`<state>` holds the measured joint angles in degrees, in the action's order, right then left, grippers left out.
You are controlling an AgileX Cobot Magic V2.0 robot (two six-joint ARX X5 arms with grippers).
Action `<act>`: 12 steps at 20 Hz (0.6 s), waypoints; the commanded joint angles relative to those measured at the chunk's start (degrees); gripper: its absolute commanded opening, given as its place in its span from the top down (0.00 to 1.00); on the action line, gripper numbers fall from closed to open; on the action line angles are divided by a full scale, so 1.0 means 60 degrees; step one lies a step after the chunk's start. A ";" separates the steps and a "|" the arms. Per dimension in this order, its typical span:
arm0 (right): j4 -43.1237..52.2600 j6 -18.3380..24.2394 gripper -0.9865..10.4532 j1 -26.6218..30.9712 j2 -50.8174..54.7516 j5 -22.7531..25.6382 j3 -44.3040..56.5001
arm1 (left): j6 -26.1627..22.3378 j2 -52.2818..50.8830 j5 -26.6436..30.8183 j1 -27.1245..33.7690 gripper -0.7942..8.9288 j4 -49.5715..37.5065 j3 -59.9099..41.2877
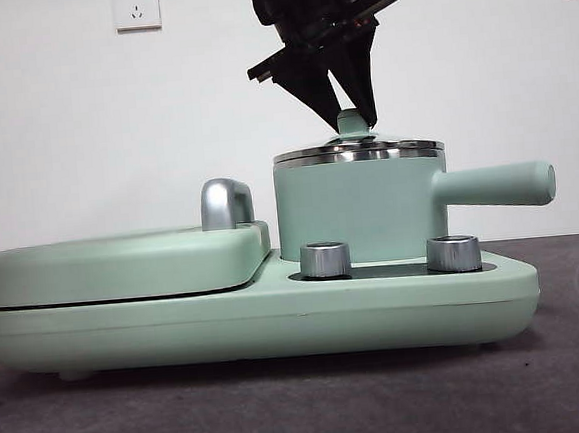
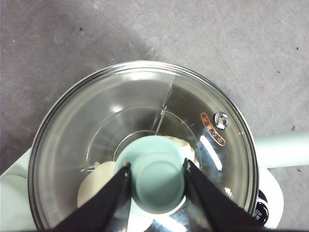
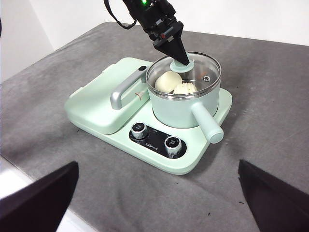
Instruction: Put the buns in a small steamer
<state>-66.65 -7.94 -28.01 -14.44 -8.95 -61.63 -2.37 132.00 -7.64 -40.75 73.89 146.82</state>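
Jaws of left gripper [image 2: 157, 176] flank knob [image 2: 158, 174] — buns [image 3: 168, 81] (half-hidden) inside.

Front view low, level, close; left wrist directly above steamer [image 2: 145, 145]; right wrist high, far.

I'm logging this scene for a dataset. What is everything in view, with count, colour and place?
buns: two, cream-white, inside the steamer, seen through the lid.
small steamer: one, mint-green, on the cooker base, handle sticking out sideways.
lid: one, glass with steel rim, on the steamer.
knob: one, green, at the lid's centre.
griddle lid: one, mint-green, beside the steamer.
dials: two, silver, on the base front.
table: one, grey.
left claw: black, around the knob.
right claw: black, open, away from the cooker.
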 commanded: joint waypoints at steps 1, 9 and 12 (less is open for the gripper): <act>0.0098 -0.0036 0.45 -0.0047 -0.0018 0.0025 -0.0084 | -0.0186 0.0266 -0.0015 -0.0069 0.90 -0.0219 0.0302; 0.0095 -0.0036 0.45 -0.0047 -0.0018 0.0025 -0.0084 | 0.0328 0.0310 -0.0011 0.0000 0.38 0.0266 0.0871; 0.0095 -0.0036 0.45 -0.0047 -0.0018 0.0025 -0.0084 | 0.0823 0.0160 -0.0015 0.0084 0.37 0.1311 0.1687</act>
<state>-66.65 -7.94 -28.01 -14.44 -8.95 -61.63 0.99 132.35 -7.66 -40.12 81.06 154.91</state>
